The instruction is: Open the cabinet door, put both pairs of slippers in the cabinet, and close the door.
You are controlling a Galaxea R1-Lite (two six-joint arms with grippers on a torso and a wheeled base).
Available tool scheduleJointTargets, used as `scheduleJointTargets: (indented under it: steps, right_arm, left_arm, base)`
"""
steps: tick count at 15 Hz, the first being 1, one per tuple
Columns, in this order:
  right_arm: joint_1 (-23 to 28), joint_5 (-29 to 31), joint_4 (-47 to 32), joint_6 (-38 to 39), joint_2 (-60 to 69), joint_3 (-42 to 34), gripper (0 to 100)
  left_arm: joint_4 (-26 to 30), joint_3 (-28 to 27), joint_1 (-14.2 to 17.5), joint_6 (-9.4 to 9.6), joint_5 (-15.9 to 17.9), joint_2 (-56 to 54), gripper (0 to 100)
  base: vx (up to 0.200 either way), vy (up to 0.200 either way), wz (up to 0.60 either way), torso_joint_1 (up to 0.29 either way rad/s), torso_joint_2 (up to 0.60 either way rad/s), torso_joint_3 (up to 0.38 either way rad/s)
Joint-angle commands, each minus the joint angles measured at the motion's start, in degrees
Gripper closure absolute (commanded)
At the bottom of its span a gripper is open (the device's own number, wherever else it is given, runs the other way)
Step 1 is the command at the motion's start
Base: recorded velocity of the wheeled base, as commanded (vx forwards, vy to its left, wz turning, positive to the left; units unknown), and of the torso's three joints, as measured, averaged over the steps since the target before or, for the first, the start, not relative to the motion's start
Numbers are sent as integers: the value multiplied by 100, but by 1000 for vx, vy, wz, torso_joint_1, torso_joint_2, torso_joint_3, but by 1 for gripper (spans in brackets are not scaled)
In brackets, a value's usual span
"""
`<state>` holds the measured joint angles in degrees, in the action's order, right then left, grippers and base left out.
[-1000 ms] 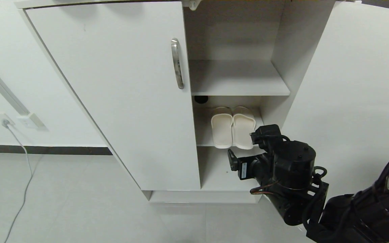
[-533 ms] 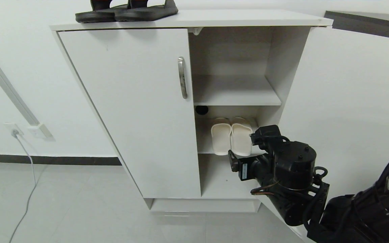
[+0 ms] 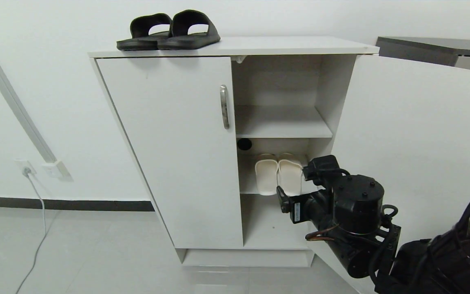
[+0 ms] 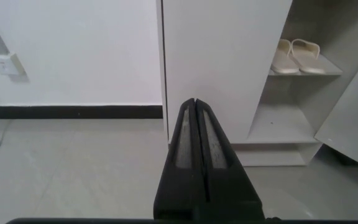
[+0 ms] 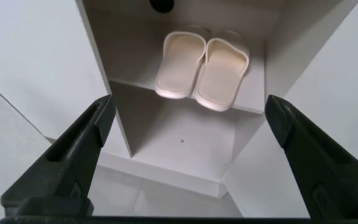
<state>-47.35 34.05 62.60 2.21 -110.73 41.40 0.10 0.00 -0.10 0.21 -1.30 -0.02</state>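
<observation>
As your view rose, the black slippers (image 3: pixel 169 30) appeared at the cabinet top's (image 3: pixel 292 44) left edge, still unstowed, while your right gripper (image 3: pixel 293 179) gaped wide and empty.

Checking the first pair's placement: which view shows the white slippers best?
The right wrist view: the white slippers lie side by side on their shelf, close, seen from above, uncovered. The head view shows them farther off and foreshortened; the left wrist view, distant, from the side.
</observation>
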Motion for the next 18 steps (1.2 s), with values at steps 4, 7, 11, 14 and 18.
scheduleJointTargets:
  steps: [4, 7, 11, 14, 18]
  right_arm:
    - [-2, -12, -2, -71, -10, -53, 0]
    - [-2, -21, -2, -71, -10, -53, 0]
    - [-2, -21, -2, -71, -10, -53, 0]
    - [-2, -21, -2, -71, -19, -53, 0]
    - [-11, -21, -11, -89, -19, -62, 0]
  left_arm:
    - [-1, 0, 1, -3, -1, 2, 100]
    - [-1, 0, 1, -3, -1, 2, 100]
    - [-1, 0, 1, -3, -1, 2, 100]
    - [-1, 0, 1, -12, -1, 2, 100]
    - [-1, 0, 1, -12, -1, 2, 100]
  base:
    - [0, 200, 0, -2, 0, 21]
    - [0, 200, 0, 7, 4, 4]
    - [0, 200, 0, 2, 6, 2]
    - [0, 200, 0, 2, 4, 1]
    - [0, 200, 0, 2, 4, -2]
